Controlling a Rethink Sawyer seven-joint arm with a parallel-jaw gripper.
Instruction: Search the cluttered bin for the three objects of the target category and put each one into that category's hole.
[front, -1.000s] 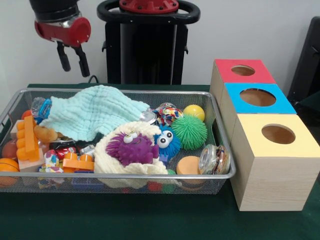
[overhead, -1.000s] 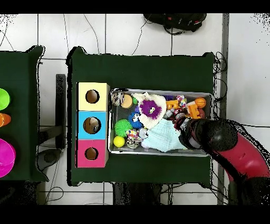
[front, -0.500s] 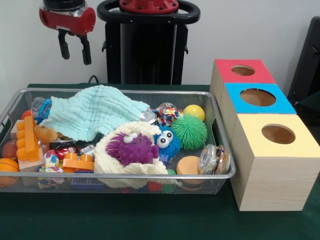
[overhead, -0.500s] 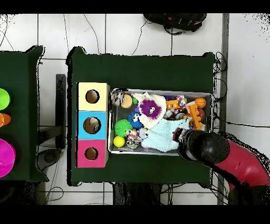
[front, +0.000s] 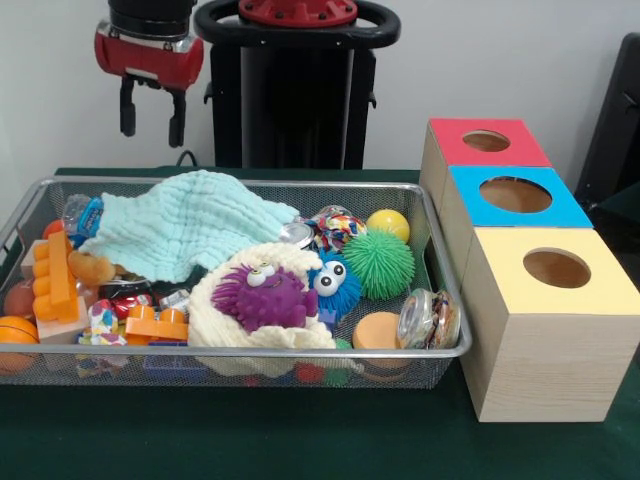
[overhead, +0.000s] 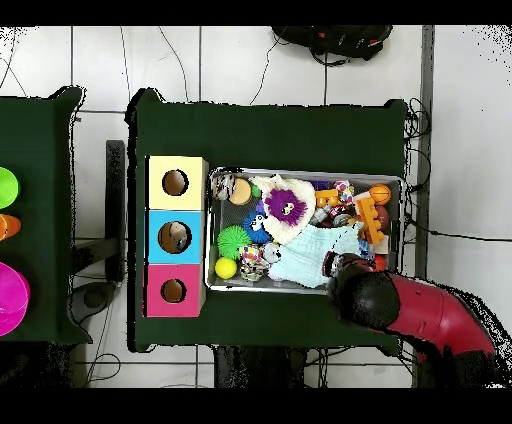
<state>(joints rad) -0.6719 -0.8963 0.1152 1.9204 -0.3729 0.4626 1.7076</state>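
Hovering high above the far rim of the cluttered bin (front: 235, 350), the gripper (front: 150, 108) hangs empty, its two black fingers (front: 127, 108) parted with nothing between them. Directly below it lies the pale green cloth (front: 185, 228), draped over the toys at that end; just beyond the cloth toward the camera sit the orange blocks (front: 55, 282) and, further along, the purple fuzzy creature (front: 262, 296) on its cream nest. Well off to the side, past the green spiky ball (front: 379, 264) and the yellow ball (front: 388, 224), stand the three boxes with red (front: 487, 142), blue (front: 516, 195) and yellow (front: 557, 268) tops. To search well, I would descend straight, pinch the cloth at a raised fold and lift it clear, rather than groping blindly among what it hides.
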